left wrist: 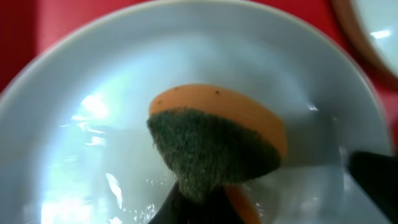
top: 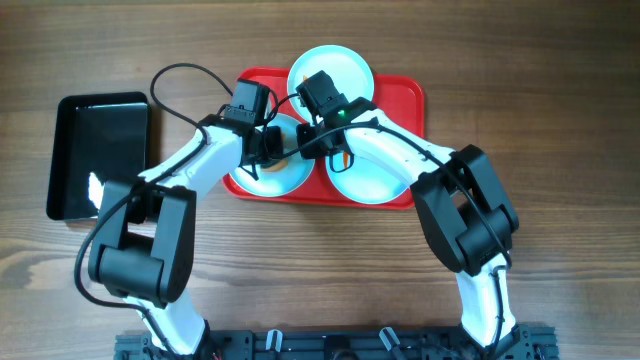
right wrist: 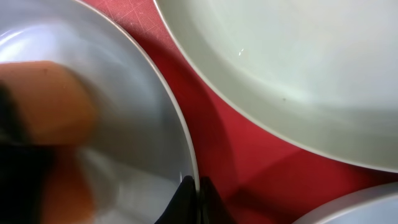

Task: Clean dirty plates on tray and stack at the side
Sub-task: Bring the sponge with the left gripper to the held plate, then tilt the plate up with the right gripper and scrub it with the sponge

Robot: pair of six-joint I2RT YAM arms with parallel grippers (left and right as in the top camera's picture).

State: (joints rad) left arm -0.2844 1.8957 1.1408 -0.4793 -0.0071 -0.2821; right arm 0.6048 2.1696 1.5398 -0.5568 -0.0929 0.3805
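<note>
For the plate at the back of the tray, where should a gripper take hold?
I'd pinch the back plate by its raised rim at the far edge, coming from above: that edge overhangs the red tray and nothing covers it.

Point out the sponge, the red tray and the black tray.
sponge (left wrist: 211,155): left wrist view, dark scouring face.
red tray (top: 405,95): overhead view, bare right corner.
black tray (top: 100,145): overhead view, bare floor.

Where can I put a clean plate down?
Bare table lies right of the red tray, and in front of it between the left arm and right arm. The black tray is empty. The red tray is crowded with three plates.
</note>
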